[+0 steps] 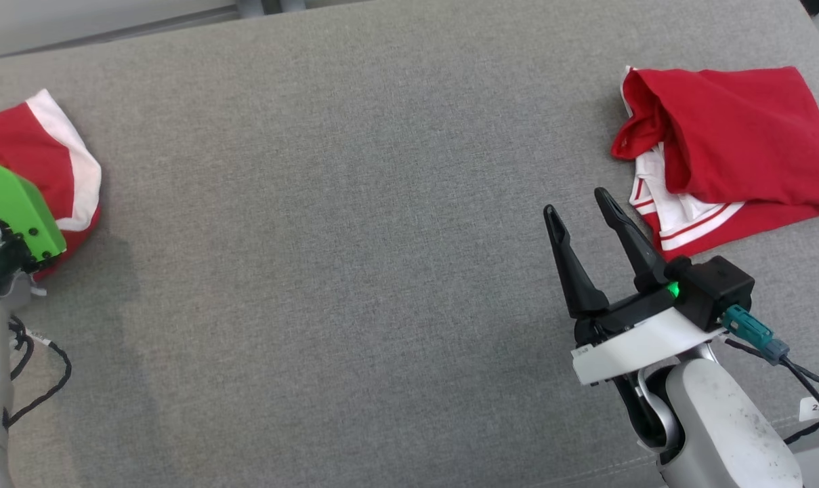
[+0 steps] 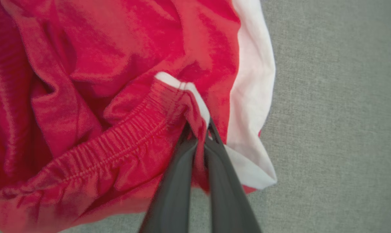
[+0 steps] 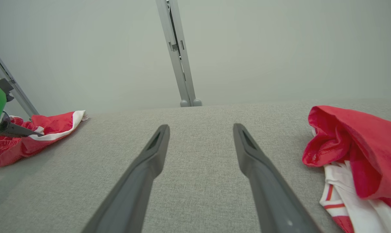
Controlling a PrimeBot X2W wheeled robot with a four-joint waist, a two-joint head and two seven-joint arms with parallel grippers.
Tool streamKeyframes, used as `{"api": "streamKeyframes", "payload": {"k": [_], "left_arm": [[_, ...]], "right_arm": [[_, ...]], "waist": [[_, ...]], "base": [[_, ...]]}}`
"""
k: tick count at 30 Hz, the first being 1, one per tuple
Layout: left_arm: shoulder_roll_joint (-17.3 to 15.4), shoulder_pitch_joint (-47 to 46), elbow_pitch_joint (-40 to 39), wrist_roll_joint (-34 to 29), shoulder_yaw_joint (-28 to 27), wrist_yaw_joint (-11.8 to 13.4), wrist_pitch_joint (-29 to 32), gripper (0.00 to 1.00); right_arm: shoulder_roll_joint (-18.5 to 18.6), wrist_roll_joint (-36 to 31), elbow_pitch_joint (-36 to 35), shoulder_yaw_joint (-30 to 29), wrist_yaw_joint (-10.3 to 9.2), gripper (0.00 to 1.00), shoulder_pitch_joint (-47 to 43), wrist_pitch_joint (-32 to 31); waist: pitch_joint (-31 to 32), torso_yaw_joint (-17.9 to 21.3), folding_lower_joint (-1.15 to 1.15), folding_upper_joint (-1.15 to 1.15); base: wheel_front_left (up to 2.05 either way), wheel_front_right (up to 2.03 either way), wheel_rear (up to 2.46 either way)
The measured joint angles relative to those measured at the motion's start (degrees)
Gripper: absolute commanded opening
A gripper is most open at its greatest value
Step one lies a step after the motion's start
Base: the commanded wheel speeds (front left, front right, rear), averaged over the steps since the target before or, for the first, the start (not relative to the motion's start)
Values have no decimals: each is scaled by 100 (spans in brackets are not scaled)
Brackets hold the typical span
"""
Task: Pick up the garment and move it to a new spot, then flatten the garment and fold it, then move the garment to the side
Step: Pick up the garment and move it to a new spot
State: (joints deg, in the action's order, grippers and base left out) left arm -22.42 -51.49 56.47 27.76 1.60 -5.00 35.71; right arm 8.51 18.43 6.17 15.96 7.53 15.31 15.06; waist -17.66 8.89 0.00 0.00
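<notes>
The garment (image 2: 95, 97), red with a white band and a gathered elastic waistband, lies crumpled at the far left of the grey surface (image 1: 355, 203). My left gripper (image 2: 198, 129) is shut on a fold of its waistband edge, and red cloth shows pinched between the two dark fingers. In the head view that garment (image 1: 16, 146) lies partly under my left wrist's green cover (image 1: 13, 210). In the right wrist view the left gripper (image 3: 38, 134) rests on the garment (image 3: 49, 127). My right gripper (image 1: 575, 202) stands open above bare cloth at the right, holding nothing.
A second red-and-white garment (image 1: 734, 135) lies bunched at the back right, just beyond my right gripper's fingertips (image 3: 237, 127). A grey metal post (image 3: 179, 55) rises behind the surface's far edge. Dark cables (image 1: 43, 379) hang by my left arm.
</notes>
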Motion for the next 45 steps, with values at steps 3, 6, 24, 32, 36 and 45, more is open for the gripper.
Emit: {"api": "streamKeyframes", "payload": {"k": [3,6,24,32,36,45], "left_arm": [[73,-129,-180,-159,332,-129,-125,0],[202,-337,-498,-303,731,-209,-187,0],[969,-700,-3249,944,2722,-238,-662,0],[1081,1031,-3622,1357,2412,213,-1372,0],[950,2283,-3535,1489,2045,575,-2172,0],[898,3629,-2877,1250,1859,627,-3831,79]], "right_arm": [[-2,2,48,-30,0,100,-95,0],[-16,9,80,-87,0,100,-175,0],[-89,65,94,-526,0,100,-651,0],[-2,60,175,-668,0,100,-883,0],[38,64,180,-653,0,100,-921,0],[236,102,233,-577,0,100,-935,0]], "waist": [[202,-39,0,0],[454,-100,0,0],[1511,2,0,0],[1566,-33,0,0],[1576,-82,0,0],[1607,-297,0,0]], "base": [[0,0,0],[0,0,0],[0,0,0],[0,0,0],[0,0,0],[0,0,0]]}}
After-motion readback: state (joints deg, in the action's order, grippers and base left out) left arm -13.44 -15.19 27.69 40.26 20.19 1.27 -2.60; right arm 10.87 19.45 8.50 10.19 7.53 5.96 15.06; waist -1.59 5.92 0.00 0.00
